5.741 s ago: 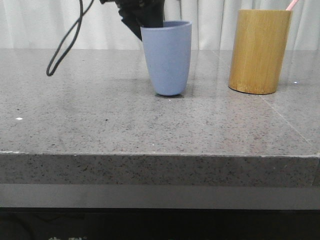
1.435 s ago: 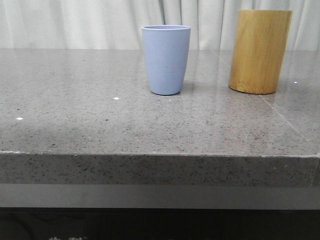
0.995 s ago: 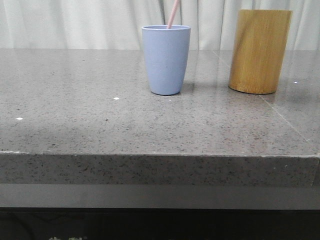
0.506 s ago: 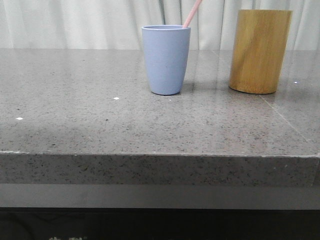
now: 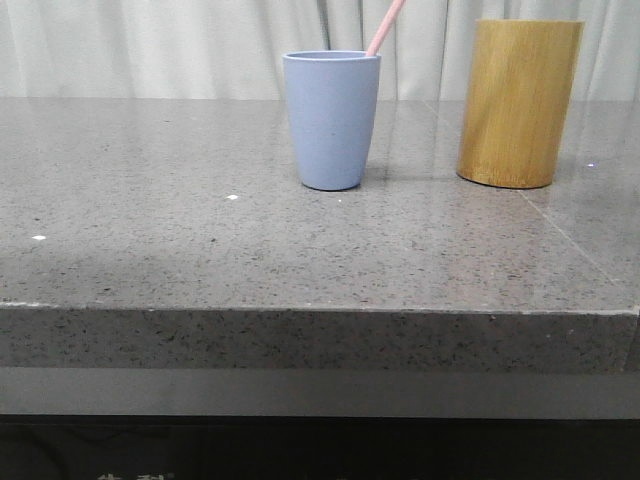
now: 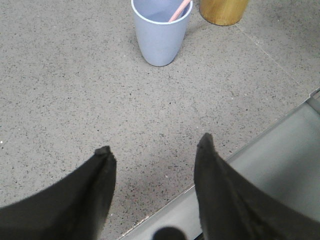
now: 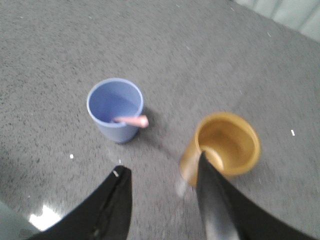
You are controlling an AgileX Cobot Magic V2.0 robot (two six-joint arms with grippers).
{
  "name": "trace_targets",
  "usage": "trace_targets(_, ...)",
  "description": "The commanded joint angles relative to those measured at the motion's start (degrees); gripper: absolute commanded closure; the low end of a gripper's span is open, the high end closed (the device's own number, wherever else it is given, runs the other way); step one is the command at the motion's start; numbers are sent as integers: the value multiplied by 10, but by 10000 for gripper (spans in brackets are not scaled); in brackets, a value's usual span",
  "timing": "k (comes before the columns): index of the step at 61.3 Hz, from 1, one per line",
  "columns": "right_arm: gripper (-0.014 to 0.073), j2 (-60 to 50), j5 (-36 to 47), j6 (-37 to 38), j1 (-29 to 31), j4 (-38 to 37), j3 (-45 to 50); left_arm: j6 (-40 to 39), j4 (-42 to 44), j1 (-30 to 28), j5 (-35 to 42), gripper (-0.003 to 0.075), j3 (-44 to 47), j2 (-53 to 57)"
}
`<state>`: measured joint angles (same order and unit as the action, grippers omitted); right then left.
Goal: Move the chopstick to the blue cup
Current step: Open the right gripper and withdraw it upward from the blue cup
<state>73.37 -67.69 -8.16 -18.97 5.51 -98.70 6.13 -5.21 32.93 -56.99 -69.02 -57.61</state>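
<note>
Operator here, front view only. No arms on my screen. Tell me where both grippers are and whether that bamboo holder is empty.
Observer: The left gripper is open, holding nothing, above the table near its front edge, back from the blue cup.
Operator: Now the right one.
Observer: The right gripper is open too, empty, looking down at both containers from above.
Operator: Report the holder.
Observer: The right wrist view looks into the bamboo holder; no stick shows inside, though that picture is blurred.
Operator: Confirm the stick.
Observer: The chopstick rests inside the cup, leaning on the rim.
</note>
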Motion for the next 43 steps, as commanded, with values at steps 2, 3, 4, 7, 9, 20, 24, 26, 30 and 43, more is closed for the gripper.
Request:
trace_targets(2, 256, -74, 40, 27, 0, -18, 59, -6, -5, 4, 36, 352, -15, 6)
trace_targets(3, 256, -82, 44, 27, 0, -18, 69, -6, -5, 4, 36, 352, -15, 6)
trace_targets(4, 256, -90, 48, 27, 0, -18, 80, -6, -5, 4, 36, 352, -15, 6)
trace_targets(7, 256, -118, 63, 28, 0, -18, 111, -6, -5, 4, 36, 352, -15, 6)
trace_targets(9, 256, -134, 70, 28, 0, -18, 134, -6, -5, 4, 36, 352, -15, 6)
trace_targets(20, 256, -208, 87, 31, 0, -18, 225, -6, -5, 4, 36, 352, -15, 6)
trace_targets(24, 256, -233, 87, 35, 0, -18, 249, -6, -5, 4, 36, 352, -15, 6)
trace_targets(26, 256, -245, 87, 37, 0, -18, 259, -6, -5, 4, 36, 352, -15, 6)
trace_targets(30, 256, -266, 87, 43, 0, -18, 278, -6, -5, 4, 36, 352, -15, 6)
trace_targets(43, 256, -323, 93, 50, 0, -18, 329, -6, -5, 4, 36, 352, -15, 6)
